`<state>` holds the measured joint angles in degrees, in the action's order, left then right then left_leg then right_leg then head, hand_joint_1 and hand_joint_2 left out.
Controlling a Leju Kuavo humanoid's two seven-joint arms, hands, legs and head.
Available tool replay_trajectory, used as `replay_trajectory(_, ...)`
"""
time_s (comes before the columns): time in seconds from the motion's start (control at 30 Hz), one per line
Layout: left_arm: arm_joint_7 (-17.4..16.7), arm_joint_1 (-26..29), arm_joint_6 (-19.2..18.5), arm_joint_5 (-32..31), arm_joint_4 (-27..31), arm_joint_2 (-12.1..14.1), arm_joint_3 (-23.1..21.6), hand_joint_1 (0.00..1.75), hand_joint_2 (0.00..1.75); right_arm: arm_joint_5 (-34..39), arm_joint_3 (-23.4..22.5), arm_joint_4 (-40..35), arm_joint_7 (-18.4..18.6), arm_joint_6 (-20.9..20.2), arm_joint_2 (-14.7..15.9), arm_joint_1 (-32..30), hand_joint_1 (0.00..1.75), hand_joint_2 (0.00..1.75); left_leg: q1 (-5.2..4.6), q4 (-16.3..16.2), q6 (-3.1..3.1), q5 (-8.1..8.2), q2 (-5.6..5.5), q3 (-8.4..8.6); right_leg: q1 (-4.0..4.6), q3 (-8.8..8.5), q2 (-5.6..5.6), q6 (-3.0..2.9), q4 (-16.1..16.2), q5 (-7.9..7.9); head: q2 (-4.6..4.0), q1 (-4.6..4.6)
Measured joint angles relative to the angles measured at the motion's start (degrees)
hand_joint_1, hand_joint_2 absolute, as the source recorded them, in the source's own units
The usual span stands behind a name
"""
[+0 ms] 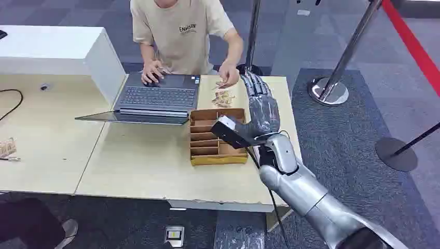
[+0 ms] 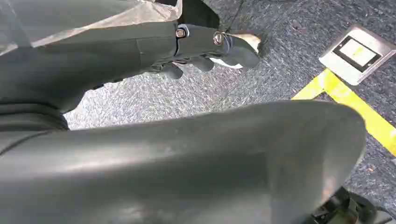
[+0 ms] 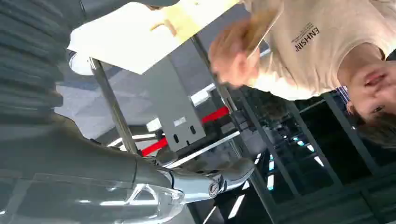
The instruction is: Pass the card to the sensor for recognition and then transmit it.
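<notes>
My right hand (image 1: 262, 106) is raised over the table's right end, fingers straight and apart, holding nothing. Its fingertips (image 1: 252, 80) reach close to a person's hand (image 1: 228, 75). In the right wrist view that blurred person's hand (image 3: 232, 52) pinches a thin pale card (image 3: 265, 31), beyond my thumb (image 3: 219, 179). A black sensor (image 1: 230, 132) sits over the wooden divider box (image 1: 217, 156), right beside my palm. My left hand (image 2: 205, 49) hangs over grey carpet, fingers loose and holding nothing.
A small pile of cards (image 1: 223, 97) lies behind the box. The person types with the other hand on an open laptop (image 1: 158, 97). A white cabinet (image 1: 52, 49) stands at the back left. Stanchion posts (image 1: 330, 88) stand to the right, and the sensor's cable (image 1: 271, 197) drops over the table's front edge.
</notes>
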<state>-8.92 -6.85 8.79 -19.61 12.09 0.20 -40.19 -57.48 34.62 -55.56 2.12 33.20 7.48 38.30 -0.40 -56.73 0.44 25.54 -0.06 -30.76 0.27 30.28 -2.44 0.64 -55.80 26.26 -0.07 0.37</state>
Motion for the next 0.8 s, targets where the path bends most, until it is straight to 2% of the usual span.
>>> replay_trajectory(0.23, 0.00, 0.00, 0.00, -0.11, 0.00, 0.00, 0.00, 0.00, 0.00, -0.50, 0.00, -0.07, 0.02, -0.26, 0.04, 0.01, 0.00, 1.75, 0.00, 0.00, 0.00, 0.00, 0.00, 0.00, 0.00, 0.00, 0.00, 0.00, 0.00, 0.00, 0.00, 0.00)
replay_trajectory(0.6, -0.11, -0.24, -0.70, -0.28, 0.00, 0.00, 0.00, 0.00, 0.00, -13.04, 1.31, 0.44, 3.96, -0.40, 0.09, 0.49, 0.00, 1.75, 0.00, 0.00, 0.00, 0.00, 0.00, 0.00, 0.00, 0.00, 0.00, 0.00, 0.00, 0.00, 0.00, 0.00)
replay_trajectory(0.67, -0.20, -0.30, -0.77, -0.28, 0.00, 0.00, 0.00, 0.00, 0.00, -13.46, 1.57, 0.70, 4.13, -0.13, 0.02, 0.52, 0.00, 1.75, 0.00, 0.00, 0.00, 0.00, 0.00, 0.00, 0.00, 0.00, 0.00, 0.00, 0.00, 0.00, 0.00, 0.00)
replay_trajectory(0.7, -0.26, -0.32, -0.74, -0.28, 0.00, 0.00, 0.00, 0.00, 0.00, -13.46, 1.66, 0.83, 4.18, -0.07, 0.00, 0.52, 1.19, 1.75, 0.00, 0.00, 0.00, 0.00, 0.00, 0.00, 0.00, -0.01, 0.00, 0.00, 0.00, 0.00, 0.00, -0.02)
replay_trajectory(0.73, -0.35, -0.33, -0.74, -0.28, 0.00, 0.00, 0.00, 0.00, 0.00, -13.46, 1.81, 0.85, 4.18, 0.02, 0.02, 0.52, 1.75, 1.75, 0.00, 0.00, 0.00, 0.00, 0.00, 0.00, 0.00, 0.00, 0.00, 0.00, 0.00, 0.00, 0.00, 0.00)
replay_trajectory(0.8, -0.35, -0.33, -0.74, -0.31, 0.00, 0.00, 0.00, 0.00, 0.00, -13.20, 2.01, 0.98, 4.13, 0.65, 0.00, 0.52, 1.75, 1.75, 0.00, 0.00, 0.00, 0.00, 0.00, 0.00, 0.00, 0.00, 0.00, 0.00, 0.00, 0.00, 0.00, 0.00)
